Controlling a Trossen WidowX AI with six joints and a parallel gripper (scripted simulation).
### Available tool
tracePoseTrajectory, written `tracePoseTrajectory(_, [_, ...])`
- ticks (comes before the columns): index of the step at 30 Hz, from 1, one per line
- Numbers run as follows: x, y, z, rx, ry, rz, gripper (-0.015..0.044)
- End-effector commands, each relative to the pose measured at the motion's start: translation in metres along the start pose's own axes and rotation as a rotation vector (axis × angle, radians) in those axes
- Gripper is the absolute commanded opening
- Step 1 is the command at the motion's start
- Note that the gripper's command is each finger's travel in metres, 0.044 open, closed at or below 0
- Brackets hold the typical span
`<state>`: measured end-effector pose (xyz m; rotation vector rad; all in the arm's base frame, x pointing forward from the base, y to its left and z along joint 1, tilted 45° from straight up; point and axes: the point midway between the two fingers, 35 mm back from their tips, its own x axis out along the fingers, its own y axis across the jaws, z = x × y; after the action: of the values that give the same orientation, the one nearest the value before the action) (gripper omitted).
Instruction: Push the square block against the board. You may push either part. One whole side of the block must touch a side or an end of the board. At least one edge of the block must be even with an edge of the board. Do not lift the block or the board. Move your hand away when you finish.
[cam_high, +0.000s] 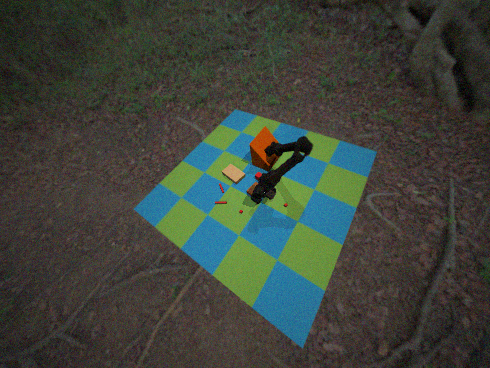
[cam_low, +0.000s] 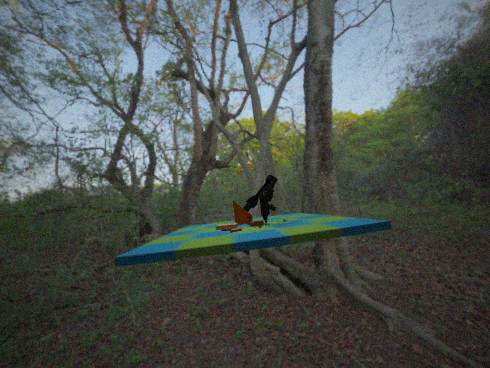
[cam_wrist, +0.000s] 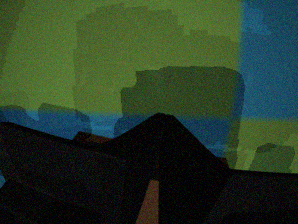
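The brown square block lies flat on the checkered top, partly hidden by my gripper in the top view. In the wrist view, brown corners show behind the fingers. The light tan board lies flat to the left of and behind the block in the top view, with a gap between them. My gripper is shut and empty. It is low, beside the block on the side away from the board; whether it touches the block cannot be told.
A large orange wedge stands behind the block near the arm. A red cube lies between wedge and block. Two red sticks lie in front of the board. Small red cubes lie nearer the front and right.
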<state>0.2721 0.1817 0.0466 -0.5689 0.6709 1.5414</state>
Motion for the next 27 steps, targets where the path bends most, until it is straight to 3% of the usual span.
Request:
tracePoseTrajectory(1, [0.002, 0.000, -0.010, 0.006, 0.007, 0.005, 0.0000])
tracePoseTrajectory(27, [0.002, -0.003, -0.051, 0.006, 0.015, 0.004, 0.0000])
